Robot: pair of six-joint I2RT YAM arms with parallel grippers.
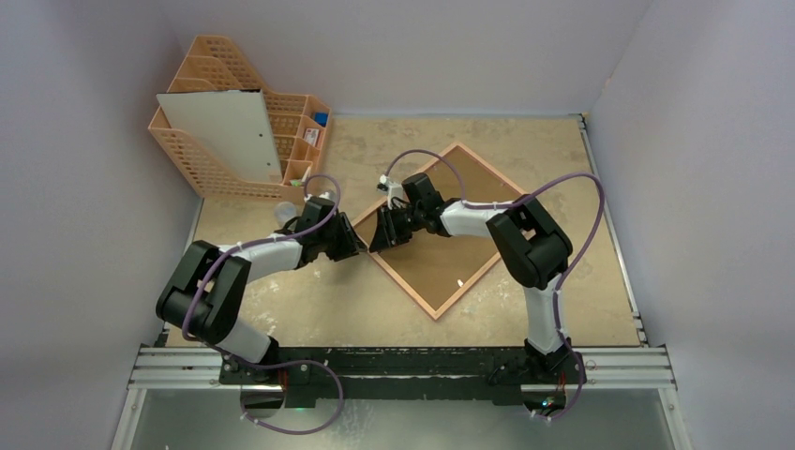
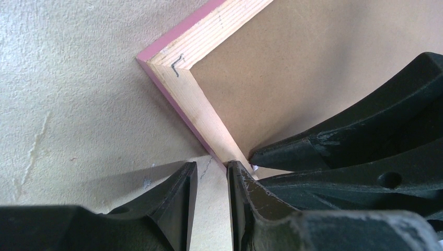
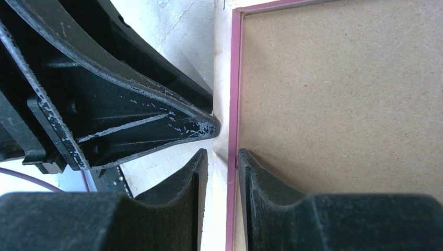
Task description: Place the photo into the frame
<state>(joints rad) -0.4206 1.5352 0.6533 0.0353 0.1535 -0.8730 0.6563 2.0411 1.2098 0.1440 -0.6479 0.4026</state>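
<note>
The worktop (image 1: pixel 281 309) was beige and mottled, shut in by pale lilac walls (image 1: pixel 84 187). At its far left corner stood an orange mesh rack (image 1: pixel 202 173) holding a pale sheet (image 1: pixel 225 131); what that sheet was could not be told. The frame (image 2: pixel 198 99) lay back-up and cornerwise mid-worktop, with a brown backing board (image 1: pixel 441 258) filling it. The left claw (image 2: pixel 209 170) and right claw (image 3: pixel 222 157) met by the frame's corner nearest the worktop's left edge, both part open, only the right astride the rail. From above, the arms hid that corner. The photo's whereabouts could not be made out.
</note>
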